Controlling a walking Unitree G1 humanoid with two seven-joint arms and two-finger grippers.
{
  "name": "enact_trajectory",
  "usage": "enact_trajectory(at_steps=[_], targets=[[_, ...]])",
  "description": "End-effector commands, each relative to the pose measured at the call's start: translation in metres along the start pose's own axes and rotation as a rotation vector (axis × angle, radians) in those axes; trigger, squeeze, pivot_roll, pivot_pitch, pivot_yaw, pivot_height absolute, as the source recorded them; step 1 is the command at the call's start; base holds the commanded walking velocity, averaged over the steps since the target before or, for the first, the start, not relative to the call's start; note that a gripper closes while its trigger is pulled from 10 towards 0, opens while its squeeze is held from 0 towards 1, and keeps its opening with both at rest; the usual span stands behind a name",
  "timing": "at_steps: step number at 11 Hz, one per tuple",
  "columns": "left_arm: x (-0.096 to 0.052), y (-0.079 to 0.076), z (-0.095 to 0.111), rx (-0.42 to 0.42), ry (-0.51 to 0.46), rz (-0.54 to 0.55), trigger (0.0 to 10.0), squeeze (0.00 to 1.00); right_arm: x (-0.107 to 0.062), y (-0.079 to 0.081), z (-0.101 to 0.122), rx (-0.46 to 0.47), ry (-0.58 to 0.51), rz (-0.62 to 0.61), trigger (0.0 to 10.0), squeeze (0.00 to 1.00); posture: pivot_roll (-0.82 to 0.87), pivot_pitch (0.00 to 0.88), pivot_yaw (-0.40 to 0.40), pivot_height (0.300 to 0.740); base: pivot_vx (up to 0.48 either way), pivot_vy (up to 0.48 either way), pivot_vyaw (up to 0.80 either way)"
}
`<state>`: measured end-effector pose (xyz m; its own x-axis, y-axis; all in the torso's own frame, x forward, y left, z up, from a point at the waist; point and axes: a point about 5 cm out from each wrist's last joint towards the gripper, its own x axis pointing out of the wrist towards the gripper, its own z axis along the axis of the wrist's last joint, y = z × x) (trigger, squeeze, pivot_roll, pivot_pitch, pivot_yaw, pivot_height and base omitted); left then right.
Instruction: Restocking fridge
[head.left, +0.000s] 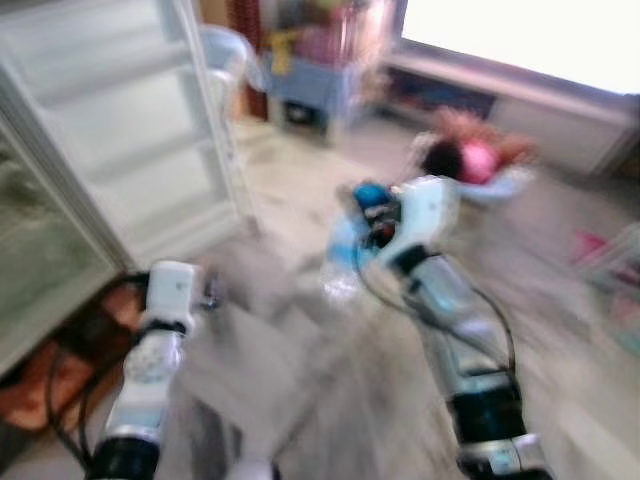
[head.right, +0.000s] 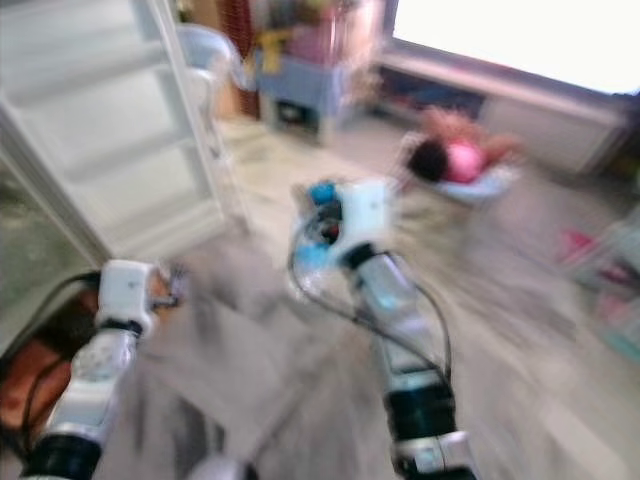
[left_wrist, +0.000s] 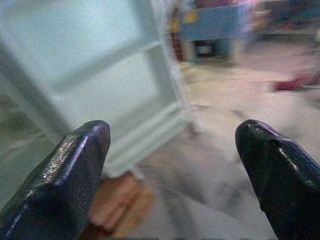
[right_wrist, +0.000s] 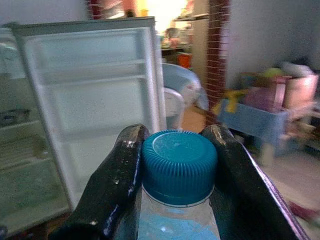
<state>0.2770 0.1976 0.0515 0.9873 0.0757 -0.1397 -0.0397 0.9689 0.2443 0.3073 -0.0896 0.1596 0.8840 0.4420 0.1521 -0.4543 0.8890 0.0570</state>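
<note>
- Clamped between the two black fingers of the right gripper (right_wrist: 176, 150): a clear plastic bottle with a ribbed blue screw cap (right_wrist: 178, 167), pinched at the neck just under the cap, one finger (right_wrist: 117, 175) pressed to each side.
- Bottle's long axis running across the fingers, cap end up, body hanging down below the gripper.
- Seen from the head, blurred by camera motion: right gripper (head.left: 352, 238) held out ahead at mid-height over the grey floor (head.left: 300, 380), a pale blue smear of bottle below it.
- Left gripper (left_wrist: 172, 160) empty, fingers spread wide apart, aimed low at the foot of the fridge door.
- Open white fridge (right_wrist: 30, 145) lying ahead and to the left of the carried bottle; its swung-out white door with moulded shelf rails (head.left: 120, 130) just beyond the left arm.
- Left arm nearer the fridge, but the load on the right: probably a turn or reach leftward needed to bring the bottle to the shelves.
- Further off: a blue low table (head.left: 310, 90), pink items on the floor (head.left: 470, 160), too blurred to name.
</note>
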Motion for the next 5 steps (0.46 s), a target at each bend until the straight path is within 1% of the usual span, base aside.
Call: enact_trajectory(at_steps=[1, 2, 3, 4, 5], targets=[[0.000, 0.000, -0.004, 0.006, 0.036, 0.031, 10.0, 0.00, -0.001, -0.009, 0.007, -0.029, -0.026, -0.022, 10.0, 0.00, 0.06, 0.000, 0.022, 0.740, 0.480, 0.000, 0.80], [-0.003, 0.002, 0.000, -0.026, 0.003, 0.031, 10.0, 0.00, -0.004, -0.012, 0.007, -0.031, -0.029, -0.036, 10.0, 0.00, 0.06, 0.000, 0.021, 0.740, 0.480, 0.000, 0.80], [-0.009, 0.004, 0.005, -0.031, -0.034, 0.021, 10.0, 0.00, -0.012, -0.018, 0.003, -0.041, -0.022, -0.066, 10.0, 0.00, 0.06, 0.000, 0.021, 0.740, 0.480, 0.000, 0.80], [-0.018, 0.002, 0.013, -0.049, -0.091, 0.005, 10.0, 0.00, -0.027, -0.031, -0.004, -0.061, -0.005, -0.130, 10.0, 0.00, 0.06, 0.000, 0.019, 0.740, 0.480, 0.000, 0.80], [-0.024, 0.000, 0.015, -0.044, -0.101, 0.012, 10.0, 0.00, -0.038, -0.038, -0.011, -0.072, 0.023, -0.168, 10.0, 0.00, 0.06, 0.000, 0.018, 0.740, 0.334, 0.000, 0.77]])
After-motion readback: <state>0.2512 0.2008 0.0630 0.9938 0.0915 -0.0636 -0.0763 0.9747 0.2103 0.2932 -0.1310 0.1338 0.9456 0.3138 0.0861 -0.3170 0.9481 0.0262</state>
